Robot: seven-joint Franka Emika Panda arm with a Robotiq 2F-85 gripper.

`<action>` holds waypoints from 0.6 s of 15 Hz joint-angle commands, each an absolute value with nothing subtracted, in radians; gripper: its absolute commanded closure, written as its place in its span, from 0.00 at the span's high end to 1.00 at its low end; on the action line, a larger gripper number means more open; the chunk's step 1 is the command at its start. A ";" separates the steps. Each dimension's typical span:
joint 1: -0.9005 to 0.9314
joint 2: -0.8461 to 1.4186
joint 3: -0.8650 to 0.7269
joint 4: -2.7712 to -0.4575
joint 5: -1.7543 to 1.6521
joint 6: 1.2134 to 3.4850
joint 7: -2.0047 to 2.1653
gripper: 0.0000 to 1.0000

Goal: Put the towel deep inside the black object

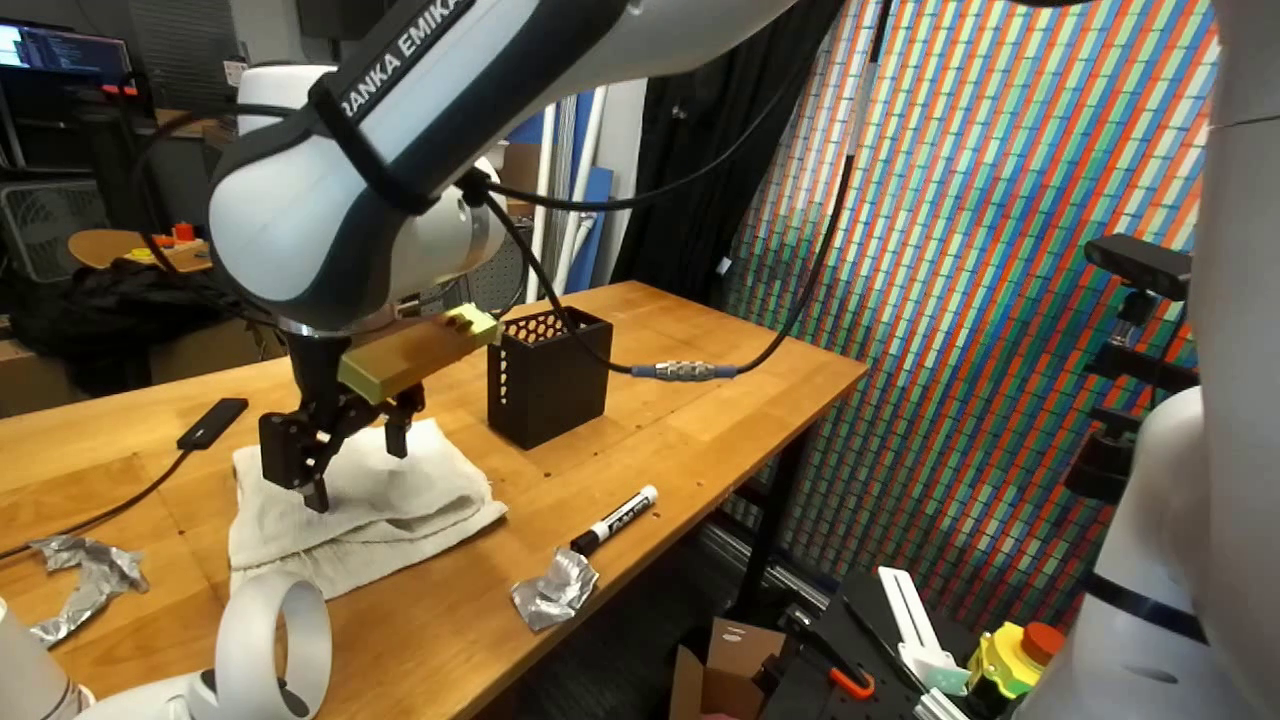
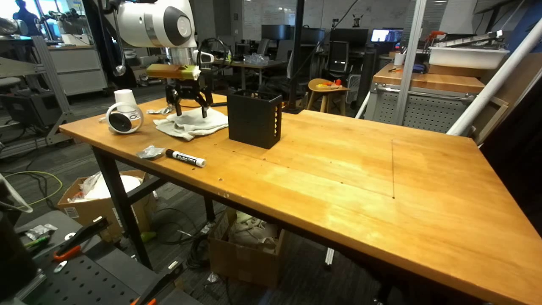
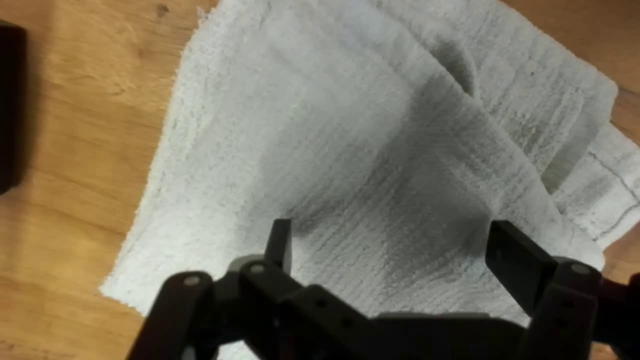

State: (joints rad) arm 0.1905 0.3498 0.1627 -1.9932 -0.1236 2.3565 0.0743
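Observation:
The towel (image 1: 430, 490), a wrinkled off-white cloth with a folded edge, lies on the wooden table. Most of the wrist view is filled by this towel (image 3: 325, 125). Over it my gripper (image 1: 357, 468) points downward, jaws wide apart and nothing gripped between them. Whether the fingertips (image 3: 281, 240) touch the cloth or hover just above it, I cannot tell. The black object (image 1: 550, 390), an upright box with hexagon holes and an open top, stands beside the towel, apart from it. In an exterior view the same black object (image 2: 254, 120) partly covers the towel's edge.
A marker (image 1: 620, 515) and crumpled foil (image 1: 555, 590) lie near the table's edge. A white ring-shaped device (image 2: 125, 118) stands beside the towel. A black adapter (image 1: 212, 424) with a cord sits behind it. An arm cable (image 1: 690, 371) hangs across the view of the box.

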 commanded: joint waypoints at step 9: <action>0.166 0.375 0.183 -2.022 -0.005 2.286 -0.033 0.35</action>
